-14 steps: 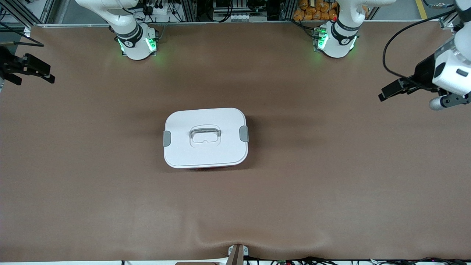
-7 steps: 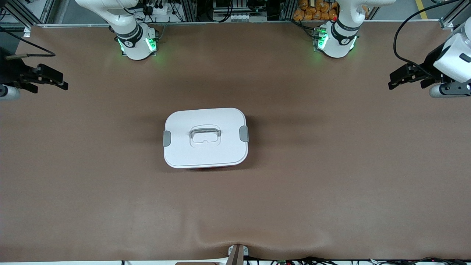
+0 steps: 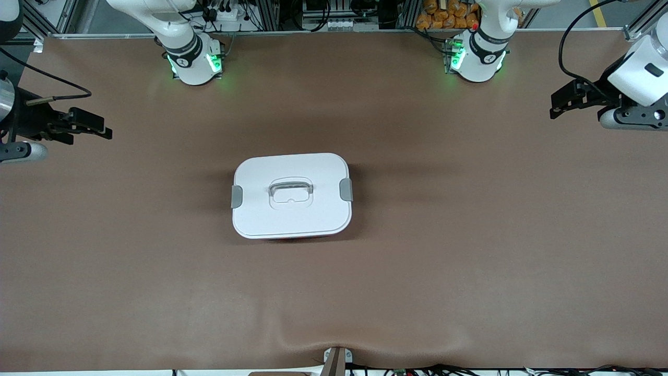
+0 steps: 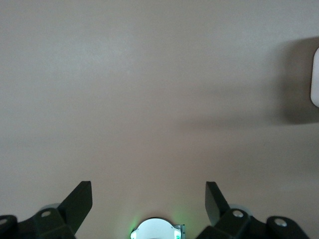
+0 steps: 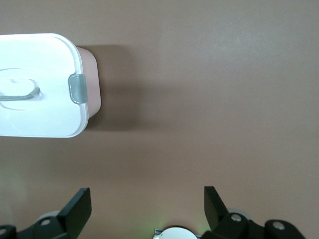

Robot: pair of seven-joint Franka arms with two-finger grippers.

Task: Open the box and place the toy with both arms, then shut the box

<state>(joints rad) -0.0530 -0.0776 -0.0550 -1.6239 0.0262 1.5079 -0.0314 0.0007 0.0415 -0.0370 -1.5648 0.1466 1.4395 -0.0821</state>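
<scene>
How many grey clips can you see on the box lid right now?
2. One clip sits on the lid's edge toward the right arm's end of the table, the other clip on the edge toward the left arm's end. No others show; the lid is on.

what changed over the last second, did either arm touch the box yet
No touch yet. The right gripper moved in from the table's edge toward the box, over bare table at its own end. The left gripper drifted toward the robots' bases, over its end of the table. Both are open and empty. The box stayed put, lid on, clips down.
</scene>
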